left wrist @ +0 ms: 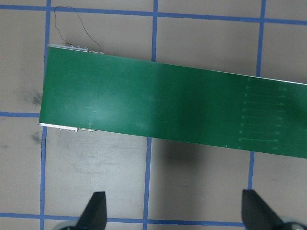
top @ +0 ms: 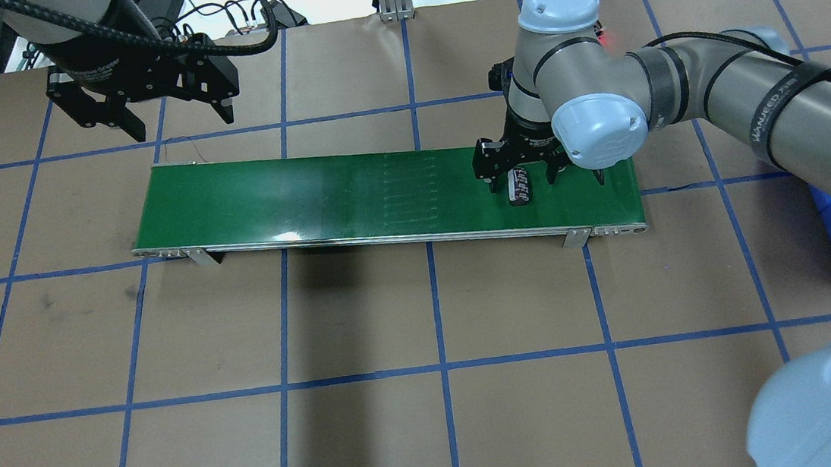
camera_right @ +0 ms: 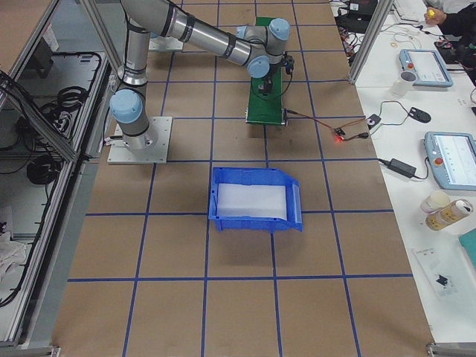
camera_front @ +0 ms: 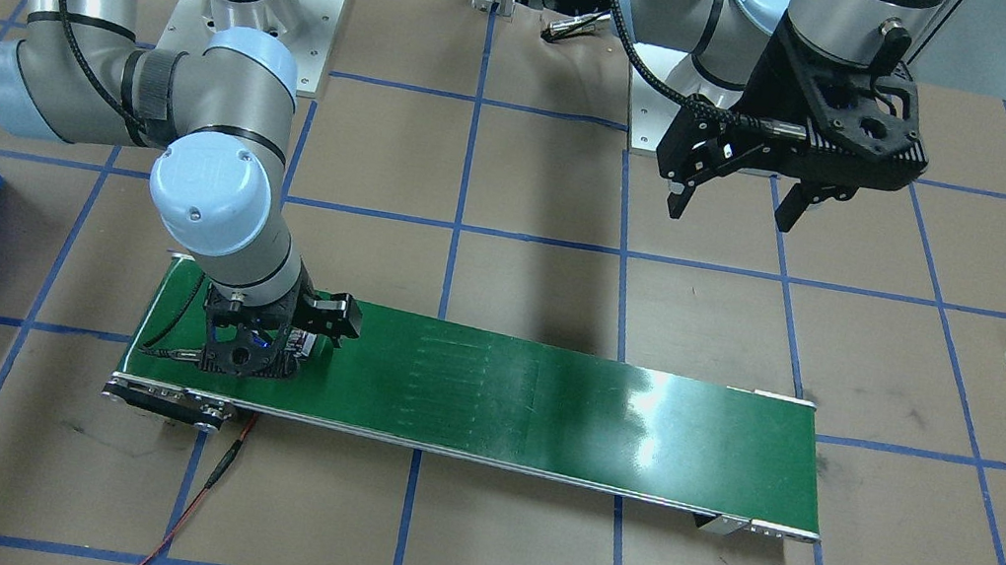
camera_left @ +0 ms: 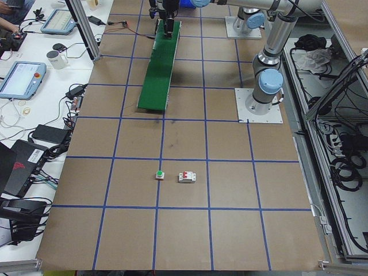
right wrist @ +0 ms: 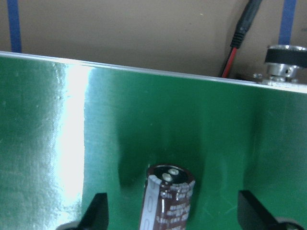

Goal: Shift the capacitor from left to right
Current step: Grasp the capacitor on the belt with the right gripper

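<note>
The stubby dark striped capacitor [top: 519, 188] lies on the green conveyor belt's [top: 305, 198] right end, untouched between the right gripper's [top: 522, 181] spread fingers; the left gripper [top: 182, 126] is likewise spread.

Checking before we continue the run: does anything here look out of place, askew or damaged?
Nothing stands out. The capacitor lies on its side on the green belt, within the open right end effector, not gripped.
</note>
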`<act>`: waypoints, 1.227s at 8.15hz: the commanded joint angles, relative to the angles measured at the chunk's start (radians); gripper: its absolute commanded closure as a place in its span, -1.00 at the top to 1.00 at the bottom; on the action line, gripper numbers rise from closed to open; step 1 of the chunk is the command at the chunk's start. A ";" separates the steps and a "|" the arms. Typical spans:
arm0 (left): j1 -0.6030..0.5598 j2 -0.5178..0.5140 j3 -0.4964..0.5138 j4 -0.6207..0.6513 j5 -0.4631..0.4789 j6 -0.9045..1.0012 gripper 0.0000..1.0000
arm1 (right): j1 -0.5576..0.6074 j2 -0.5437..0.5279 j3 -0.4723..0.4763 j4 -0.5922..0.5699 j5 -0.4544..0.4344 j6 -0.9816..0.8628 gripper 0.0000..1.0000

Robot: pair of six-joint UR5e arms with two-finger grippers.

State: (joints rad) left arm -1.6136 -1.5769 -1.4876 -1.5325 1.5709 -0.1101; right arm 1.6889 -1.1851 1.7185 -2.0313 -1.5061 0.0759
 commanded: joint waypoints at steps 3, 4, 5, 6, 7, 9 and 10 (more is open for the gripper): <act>0.000 0.001 -0.002 0.000 0.001 0.001 1.00 | -0.032 0.005 0.003 0.005 -0.062 -0.077 0.65; 0.000 0.001 -0.002 0.000 0.001 0.000 1.00 | -0.052 0.002 0.010 0.009 -0.062 -0.102 0.54; 0.000 0.000 -0.002 0.000 0.001 0.000 1.00 | -0.058 -0.004 0.012 0.016 -0.066 -0.097 0.04; 0.000 0.001 -0.002 0.000 0.001 0.001 1.00 | -0.063 -0.008 0.010 0.052 -0.068 -0.105 -0.41; 0.000 0.000 -0.002 0.000 0.001 0.000 1.00 | -0.066 -0.014 0.010 0.080 -0.068 -0.108 -0.74; 0.000 0.001 -0.002 0.000 0.001 0.001 1.00 | -0.106 -0.028 -0.003 0.111 -0.066 -0.143 -1.00; 0.000 0.003 -0.002 -0.002 0.003 0.001 1.00 | -0.156 -0.045 -0.034 0.124 -0.063 -0.196 -1.00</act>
State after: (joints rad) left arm -1.6138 -1.5756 -1.4891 -1.5325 1.5724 -0.1092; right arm 1.5989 -1.2080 1.7209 -1.9330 -1.5730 -0.0512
